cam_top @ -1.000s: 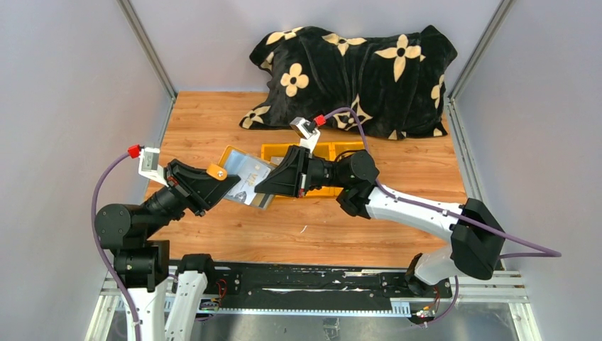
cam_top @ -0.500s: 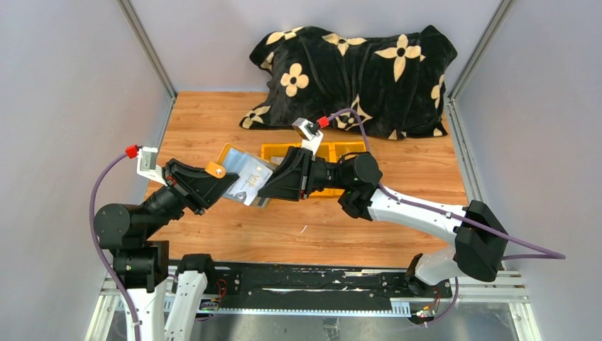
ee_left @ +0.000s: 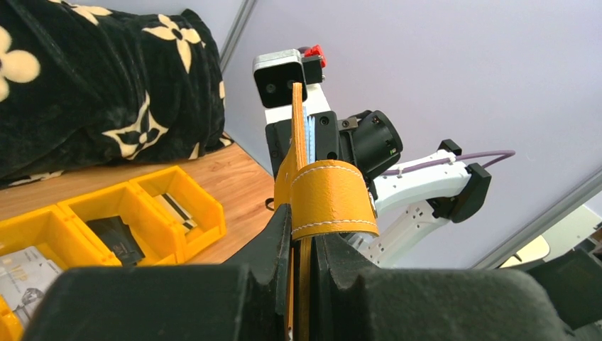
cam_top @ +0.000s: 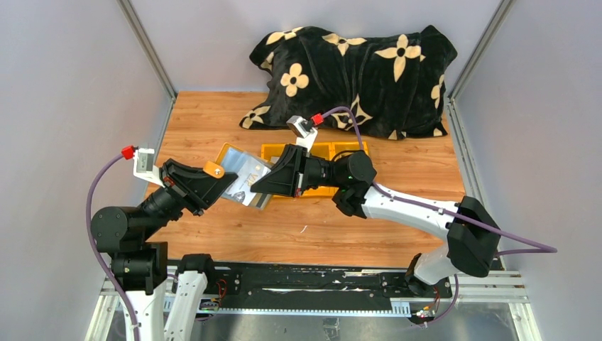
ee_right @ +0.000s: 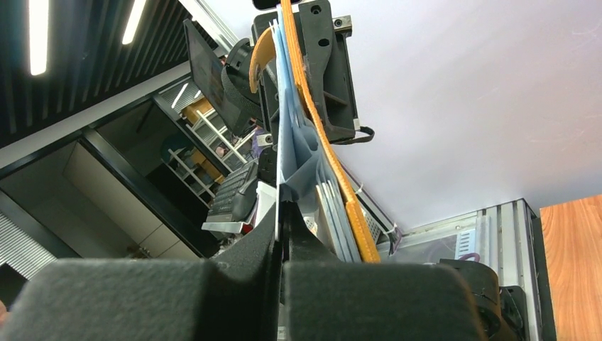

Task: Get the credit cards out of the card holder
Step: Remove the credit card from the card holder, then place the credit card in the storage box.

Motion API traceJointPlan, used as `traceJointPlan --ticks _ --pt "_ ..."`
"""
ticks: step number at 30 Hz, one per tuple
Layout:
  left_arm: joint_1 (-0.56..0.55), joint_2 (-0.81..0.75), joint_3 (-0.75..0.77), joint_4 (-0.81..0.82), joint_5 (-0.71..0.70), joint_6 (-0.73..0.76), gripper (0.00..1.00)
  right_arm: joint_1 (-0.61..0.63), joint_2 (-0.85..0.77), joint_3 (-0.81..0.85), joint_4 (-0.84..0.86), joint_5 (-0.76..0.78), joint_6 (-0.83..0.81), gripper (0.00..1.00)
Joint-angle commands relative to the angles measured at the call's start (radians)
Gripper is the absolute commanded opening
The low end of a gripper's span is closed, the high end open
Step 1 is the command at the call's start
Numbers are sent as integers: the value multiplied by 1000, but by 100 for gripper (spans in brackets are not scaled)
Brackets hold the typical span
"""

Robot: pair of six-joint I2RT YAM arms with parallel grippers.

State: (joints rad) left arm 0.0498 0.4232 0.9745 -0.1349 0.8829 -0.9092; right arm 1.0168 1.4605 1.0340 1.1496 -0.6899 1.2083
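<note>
The mustard-yellow card holder [cam_top: 228, 153] hangs open above the table, its grey sleeves [cam_top: 245, 180] spread between the two arms. My left gripper [cam_top: 219, 179] is shut on its yellow leaf [ee_left: 301, 177], with the snap tab [ee_left: 331, 199] curled over the fingers. From the right, my right gripper [cam_top: 257, 187] meets the sleeves' near corner. In the right wrist view its jaws [ee_right: 280, 234] are shut on the thin pale edge of a credit card [ee_right: 276, 213], beside the blue-grey sleeves [ee_right: 298, 160] and the yellow leaf [ee_right: 328, 145].
A yellow three-compartment bin [cam_top: 342, 149] stands behind the right gripper. In the left wrist view the bin [ee_left: 206, 213] holds a striped card [ee_left: 174, 208], a dark item [ee_left: 117, 238] and a pale card [ee_left: 21, 273]. A black flower-print blanket [cam_top: 355, 71] lies at the back.
The right gripper backed off slightly half a second ago and has since moved left onto the sleeves' corner. The left arm and card holder have barely moved.
</note>
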Motion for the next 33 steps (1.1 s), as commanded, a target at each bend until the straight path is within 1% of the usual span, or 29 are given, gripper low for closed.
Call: traceJointPlan --ticks 1,5,8,11,13,15,18,22,24,28,30,33 --pt "2 7 22 -8 2 26 0 -15 -46 -25 74 -4 11 0" --pt "2 12 36 -16 -2 41 0 -51 -96 -80 31 -46 -5 0" --pt "2 15 44 -28 -5 56 0 -92 -155 -132 -49 -86 -45 0" --pt "2 19 52 -45 -13 75 0 -153 -225 -166 -214 -147 -140 0" --pt "2 22 62 -65 -15 96 0 -201 -278 -168 -398 -185 -249 0" --pt "2 26 70 -86 -18 118 0 -256 -332 -154 -665 -185 -390 0" --pt "2 29 71 -98 -18 133 0 -333 -383 -112 -1048 -105 -597 0" --pt "2 30 69 -104 -15 150 0 -451 -362 -78 -1289 -57 -749 0" --pt "2 29 74 -115 -11 165 0 -476 -320 -75 -1328 -18 -793 0" --pt "2 30 82 -115 -4 169 0 -456 -184 -18 -1310 15 -819 0" --pt "2 33 88 -112 4 164 0 -432 -95 34 -1290 25 -819 0" --pt "2 36 98 -112 21 162 0 -392 53 154 -1326 64 -841 0"
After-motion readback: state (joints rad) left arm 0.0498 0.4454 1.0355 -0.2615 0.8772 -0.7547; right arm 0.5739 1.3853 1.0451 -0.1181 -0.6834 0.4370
